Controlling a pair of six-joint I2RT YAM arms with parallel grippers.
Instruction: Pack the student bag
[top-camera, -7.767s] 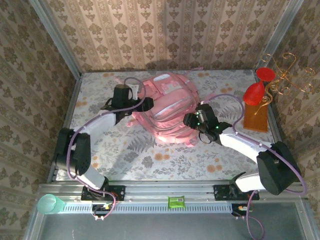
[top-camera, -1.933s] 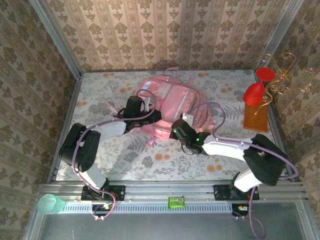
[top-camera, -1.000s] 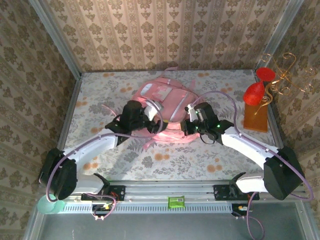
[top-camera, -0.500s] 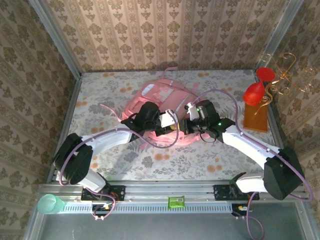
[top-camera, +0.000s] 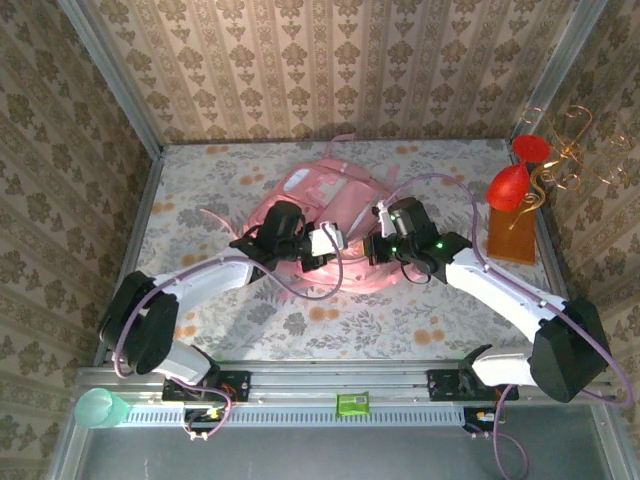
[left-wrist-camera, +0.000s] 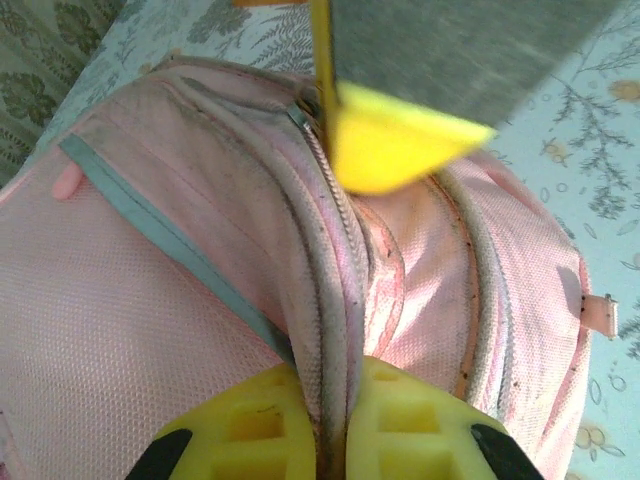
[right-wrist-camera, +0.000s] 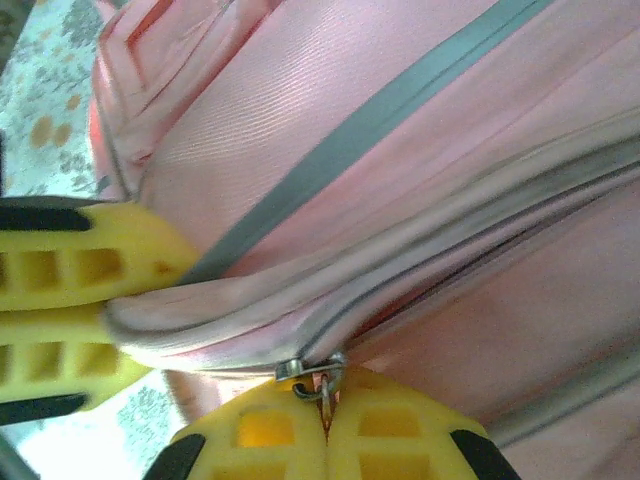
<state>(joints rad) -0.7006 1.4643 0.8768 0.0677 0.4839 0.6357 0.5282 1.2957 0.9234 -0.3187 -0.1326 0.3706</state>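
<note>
The student bag (top-camera: 335, 195) is laid flat on the flower-patterned table (top-camera: 200, 300), whose cloth is left bare on every side of the bag. The bag's near half is reached by both arms.

The left gripper (top-camera: 338, 246) is set at the near left of the bag. In the left wrist view its yellow fingers (left-wrist-camera: 255, 430) are pressed together on a raised fold of the bag's zip seam (left-wrist-camera: 335, 300), so the bag itself is pinched.

The right gripper (top-camera: 376, 248) is placed just to the right of it, also on the bag's near side. In the right wrist view its jaws are closed tight on the metal zip pull (right-wrist-camera: 318, 378), which is joined to the same seam. The two grippers are seen close together but apart.

A red goblet (top-camera: 508, 186) is stood on a wooden block (top-camera: 512, 240), well apart from the bag, to its right.
</note>
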